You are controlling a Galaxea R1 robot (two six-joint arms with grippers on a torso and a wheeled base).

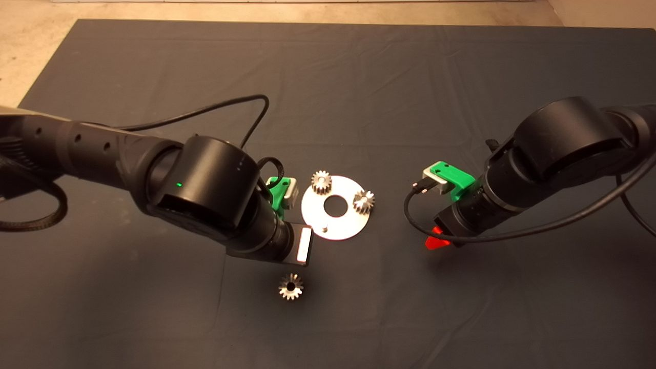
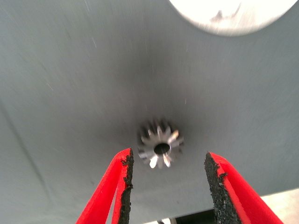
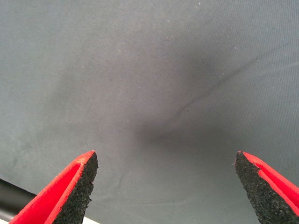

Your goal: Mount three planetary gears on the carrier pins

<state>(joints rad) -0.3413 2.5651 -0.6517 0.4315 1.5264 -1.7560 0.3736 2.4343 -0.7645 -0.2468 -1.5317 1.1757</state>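
Left arm (image 1: 154, 174) reaches over dark mat (image 1: 359, 77); left gripper (image 2: 168, 186) spread above loose gear (image 2: 160, 142) lying flat near disc (image 1: 335, 225). Right gripper (image 3: 166, 186) spread wide over bare mat, right of disc. Two gears (image 1: 321, 182) (image 1: 364, 201) sit on pins; third pin (image 1: 324, 226) bare.

The left arm (image 1: 118, 164) enters from the left edge of the head view and slants down toward centre frame, its wrist ending just left of centre. The left gripper (image 2: 168, 186) hangs with its red fingers (image 2: 119, 186) spread apart. The right arm (image 1: 564, 154) comes in from the right edge at mid-height, angled down-left; the right gripper (image 3: 166, 186) has its fingers (image 3: 74, 186) wide apart.
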